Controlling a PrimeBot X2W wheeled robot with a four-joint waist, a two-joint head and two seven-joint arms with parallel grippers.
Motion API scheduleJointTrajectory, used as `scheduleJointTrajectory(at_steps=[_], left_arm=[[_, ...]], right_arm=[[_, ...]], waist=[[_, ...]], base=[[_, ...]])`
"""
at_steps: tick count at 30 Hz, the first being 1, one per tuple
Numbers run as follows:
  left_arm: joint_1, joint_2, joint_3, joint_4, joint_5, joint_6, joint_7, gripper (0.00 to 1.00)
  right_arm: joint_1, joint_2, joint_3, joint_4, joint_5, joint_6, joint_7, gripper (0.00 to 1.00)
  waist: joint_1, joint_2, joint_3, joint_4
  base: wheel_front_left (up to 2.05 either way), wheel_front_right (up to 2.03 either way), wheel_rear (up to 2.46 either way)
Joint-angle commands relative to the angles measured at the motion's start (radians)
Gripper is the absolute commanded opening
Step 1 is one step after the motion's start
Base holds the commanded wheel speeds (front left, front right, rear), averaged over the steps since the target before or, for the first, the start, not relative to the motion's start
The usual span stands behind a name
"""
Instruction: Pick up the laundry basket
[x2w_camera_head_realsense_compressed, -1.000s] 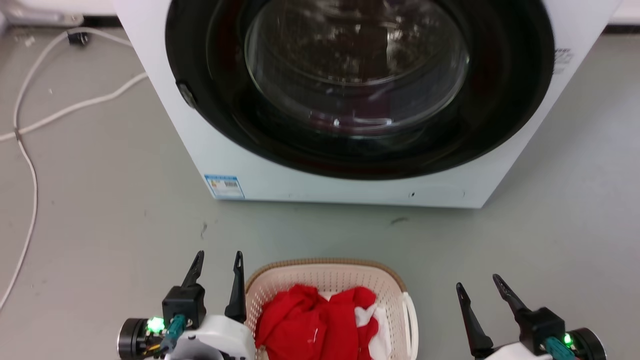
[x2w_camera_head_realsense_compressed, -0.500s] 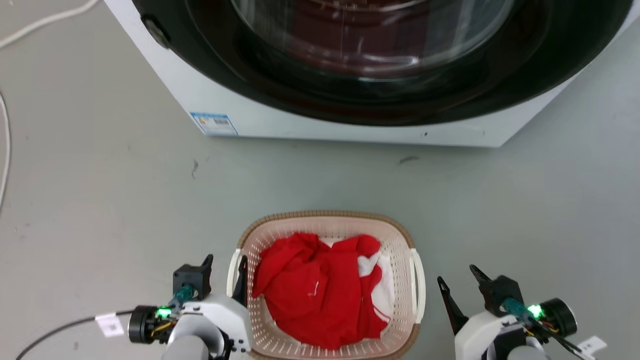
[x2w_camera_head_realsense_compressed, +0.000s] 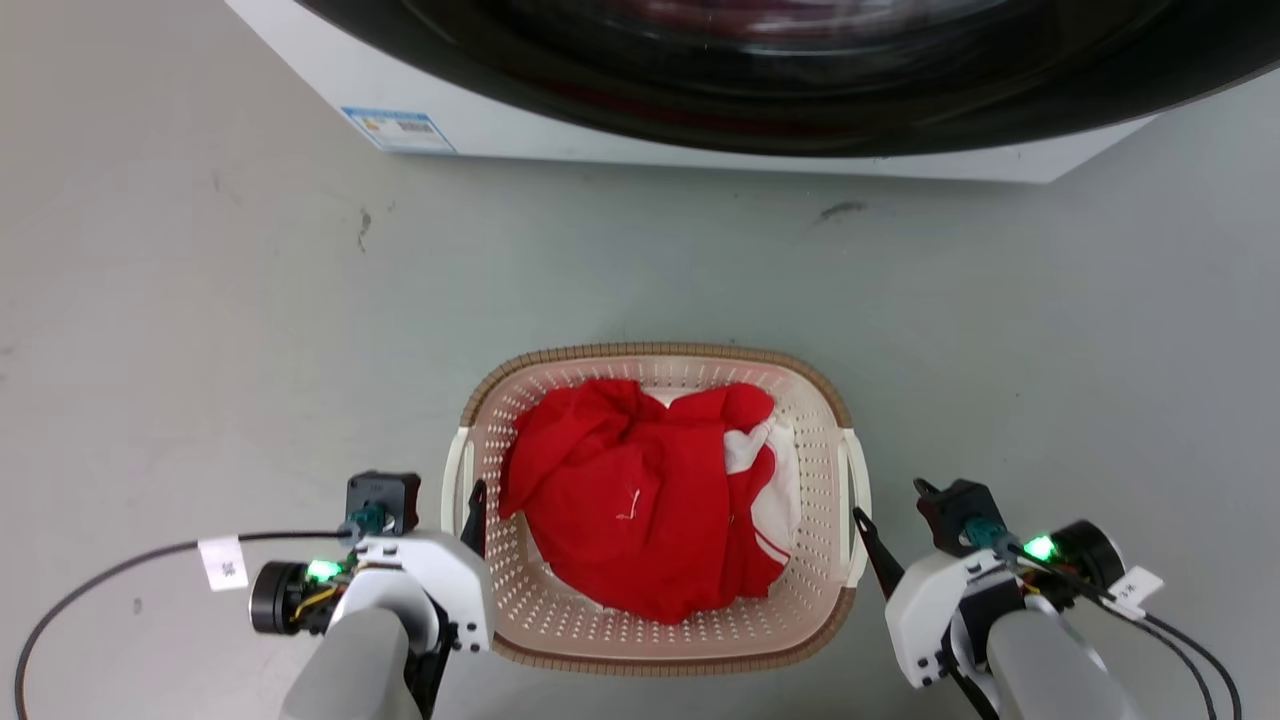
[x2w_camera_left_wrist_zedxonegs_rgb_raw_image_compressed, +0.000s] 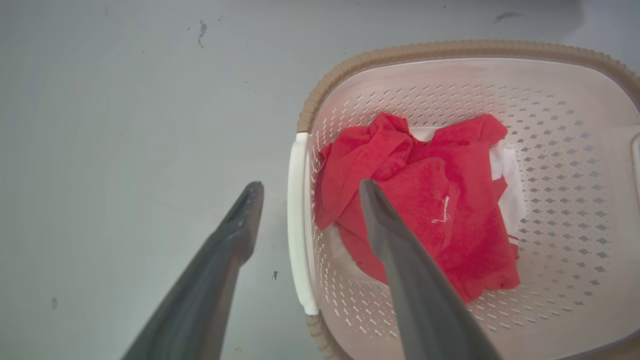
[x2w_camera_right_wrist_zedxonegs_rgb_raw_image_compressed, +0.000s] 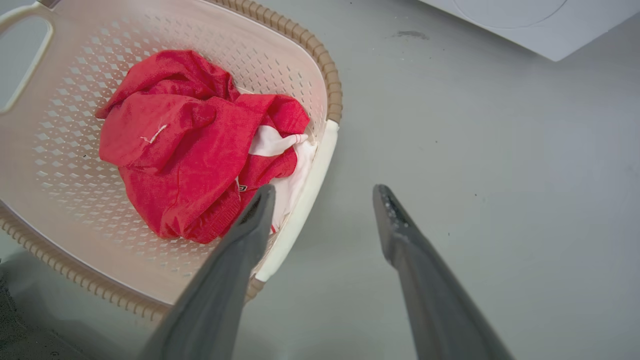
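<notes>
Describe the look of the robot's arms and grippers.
Both arms match: pale grey forearms, white wrist shells, a black round joint with a green light. A black cable with a white paper tag runs from each. The left gripper and right gripper each have two long, tapering dark grey fingers.

Smooth pale grey floor (x2w_camera_head_realsense_compressed: 200, 300), matte, w/ two dark scuffs: one (x2w_camera_head_realsense_compressed: 362, 228) left of centre, one (x2w_camera_head_realsense_compressed: 838, 210) nr the machine's base. Cream perforated plastic laundry basket (x2w_camera_head_realsense_compressed: 650, 352), rounded-rect. w/ brown woven-look rim, sits flat on it, apart from the white front-loading washing machine (x2w_camera_head_realsense_compressed: 520, 135) standing at top of head view.
</notes>
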Motion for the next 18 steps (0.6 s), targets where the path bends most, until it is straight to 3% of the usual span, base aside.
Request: scheduleJointTrajectory(at_steps=[1, 18], left_arm=[[-0.037, 0.004, -0.006, 0.016, 0.003, -0.006, -0.003, 1.00], [-0.198, -0.002, -0.051, 0.182, 0.003, -0.025, -0.003, 1.00]], right_arm=[[-0.041, 0.001, 0.012, 0.017, -0.001, -0.001, -0.002, 1.00], [-0.211, 0.000, 0.096, 0.148, 0.026, -0.001, 0.040, 1.00]], waist=[[-0.0002, 0.0000, 0.041, 0.005], [-0.0002, 0.0000, 0.198, 0.013]], base=[[0.00, 0.00, 0.00], [0.00, 0.00, 0.00]])
